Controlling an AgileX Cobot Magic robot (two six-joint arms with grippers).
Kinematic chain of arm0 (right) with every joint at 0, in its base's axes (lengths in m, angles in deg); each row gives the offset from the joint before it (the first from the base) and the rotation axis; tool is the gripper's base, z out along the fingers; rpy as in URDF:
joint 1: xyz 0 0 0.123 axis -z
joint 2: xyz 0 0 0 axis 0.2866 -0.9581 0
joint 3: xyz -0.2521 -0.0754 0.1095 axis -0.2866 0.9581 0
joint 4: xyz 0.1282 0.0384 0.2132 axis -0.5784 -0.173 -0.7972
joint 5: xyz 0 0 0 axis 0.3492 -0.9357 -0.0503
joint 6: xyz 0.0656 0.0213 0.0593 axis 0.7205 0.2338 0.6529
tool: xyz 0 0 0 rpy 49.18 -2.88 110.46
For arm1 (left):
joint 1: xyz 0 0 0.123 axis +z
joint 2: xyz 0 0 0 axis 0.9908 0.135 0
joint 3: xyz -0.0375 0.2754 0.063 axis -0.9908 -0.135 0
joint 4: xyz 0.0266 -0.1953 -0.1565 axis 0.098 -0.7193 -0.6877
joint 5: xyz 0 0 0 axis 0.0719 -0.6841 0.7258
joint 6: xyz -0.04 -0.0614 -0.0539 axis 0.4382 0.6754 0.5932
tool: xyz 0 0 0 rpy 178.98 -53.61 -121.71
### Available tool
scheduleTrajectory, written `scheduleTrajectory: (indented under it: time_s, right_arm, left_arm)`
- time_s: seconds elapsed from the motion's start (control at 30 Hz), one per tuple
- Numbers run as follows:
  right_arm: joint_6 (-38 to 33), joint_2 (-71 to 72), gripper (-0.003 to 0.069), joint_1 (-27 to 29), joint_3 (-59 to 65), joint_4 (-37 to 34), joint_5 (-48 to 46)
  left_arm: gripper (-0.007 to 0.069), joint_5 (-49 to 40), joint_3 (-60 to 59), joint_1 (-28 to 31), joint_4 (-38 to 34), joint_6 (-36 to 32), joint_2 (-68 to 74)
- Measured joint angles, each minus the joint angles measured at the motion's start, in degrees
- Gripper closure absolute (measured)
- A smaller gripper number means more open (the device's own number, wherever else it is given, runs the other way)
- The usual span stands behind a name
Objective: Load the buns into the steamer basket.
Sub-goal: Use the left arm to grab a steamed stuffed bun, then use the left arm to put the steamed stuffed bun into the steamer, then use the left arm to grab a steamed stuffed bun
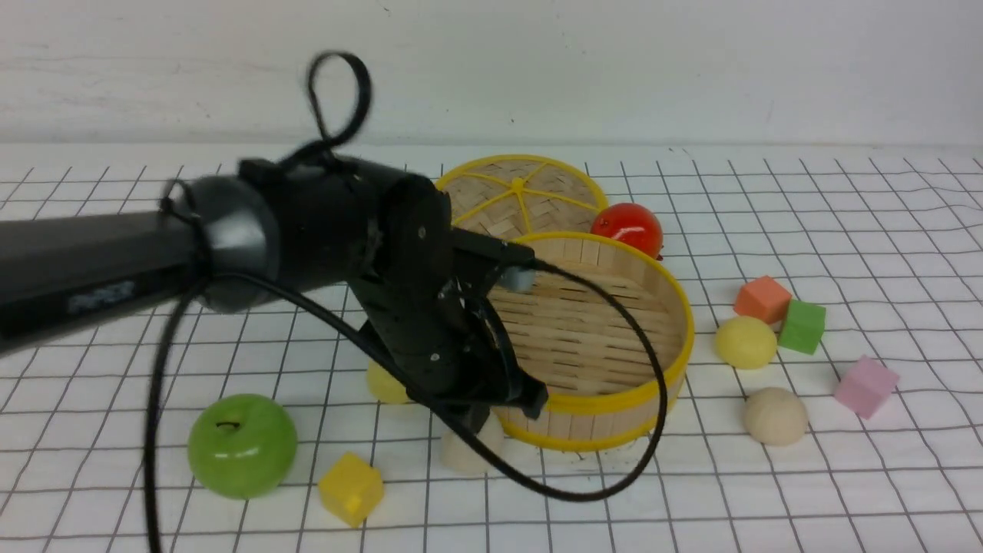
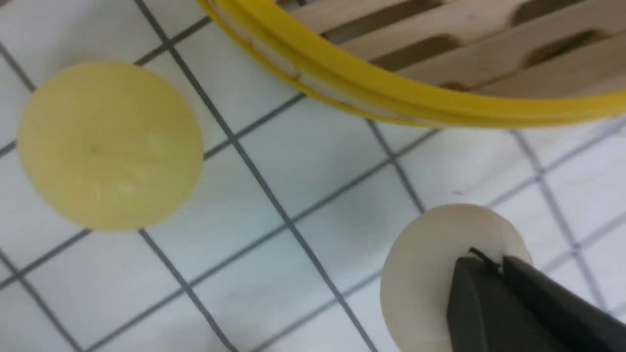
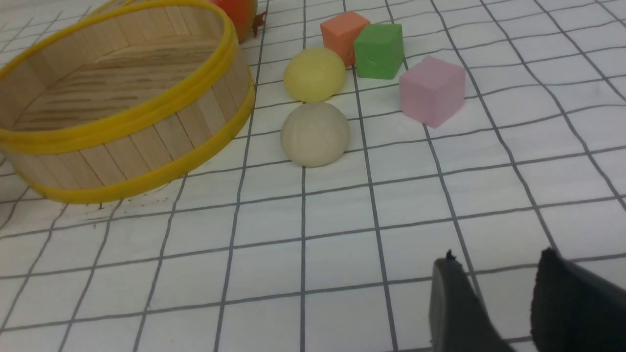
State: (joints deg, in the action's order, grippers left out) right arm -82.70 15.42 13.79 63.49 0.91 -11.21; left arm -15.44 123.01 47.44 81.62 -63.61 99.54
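Note:
The steamer basket (image 1: 686, 322) stands mid-table, and the part of its slatted floor that shows is bare. My left gripper (image 1: 474, 421) hangs just in front of the basket, shut with its tips together over a cream bun (image 1: 465, 455). In the left wrist view the shut left gripper (image 2: 499, 264) overlaps that cream bun (image 2: 423, 274), with a pale yellow bun (image 2: 110, 144) and the basket rim (image 2: 391, 95) close by. That pale yellow bun (image 1: 382, 384) is partly hidden by the arm. To the basket's right lie a yellow bun (image 1: 745, 342) and a cream bun (image 1: 775, 415). My right gripper (image 3: 496, 261) is open over bare cloth, short of those two.
A green apple (image 1: 242, 445) and a yellow cube (image 1: 351, 488) sit front left. The woven lid (image 1: 522, 192) and a red ball (image 1: 627, 228) are behind the basket. Orange (image 1: 762, 299), green (image 1: 802, 326) and pink (image 1: 865, 386) cubes lie right. A black cable (image 1: 653, 430) loops before the basket.

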Motion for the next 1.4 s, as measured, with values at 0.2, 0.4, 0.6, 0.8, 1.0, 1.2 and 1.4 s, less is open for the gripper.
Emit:
scheduleTrajectory:
  time_s: [0.2,0.4,0.6,0.8,1.0,1.2,1.4]
  right_arm:
    - [0.0,0.0,0.042,0.0,0.0,0.0,0.0]
    - [0.0,0.0,0.042,0.0,0.0,0.0,0.0]
    - [0.0,0.0,0.042,0.0,0.0,0.0,0.0]
    - [0.0,0.0,0.042,0.0,0.0,0.0,0.0]
    - [0.0,0.0,0.042,0.0,0.0,0.0,0.0]
    - [0.0,0.0,0.042,0.0,0.0,0.0,0.0]
    - [0.0,0.0,0.042,0.0,0.0,0.0,0.0]
  left_arm:
    - [0.0638,4.27,4.01,0.0,-2.74,-1.5,-2.99]
    - [0.0623,12.39,9.82,0.0,-2.96,-1.5,5.67]
    - [0.0487,10.59,13.74,0.11,-2.25,-1.5,13.39]
    - [0.0231,2.63,18.5,0.11,-1.99,-0.64,11.96]
    - [0.0293,-8.35,17.61,0.11,7.17,6.04,1.62]
    - [0.0483,-8.43,4.58,2.82,14.54,11.06,-3.59]
    - [0.0476,-2.74,-0.07,8.16,8.6,7.55,-3.21]
